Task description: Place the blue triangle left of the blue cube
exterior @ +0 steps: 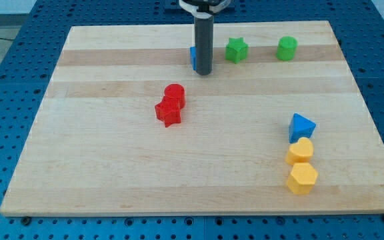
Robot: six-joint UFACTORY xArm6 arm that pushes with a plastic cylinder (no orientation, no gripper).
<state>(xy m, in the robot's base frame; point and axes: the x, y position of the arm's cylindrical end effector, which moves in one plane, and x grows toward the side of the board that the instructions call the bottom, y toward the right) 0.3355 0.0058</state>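
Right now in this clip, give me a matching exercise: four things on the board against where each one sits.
Things:
1. blue triangle
2. blue cube
3. red blocks
4. my tip

Places:
A. mid-board, a touching pair
B. view's top, mostly hidden behind the rod
C. view's right, just above two yellow blocks
D. view's top, in front of the blue cube, left of the green star

Pairs: 1-C, 2-B, 3-A, 4-D
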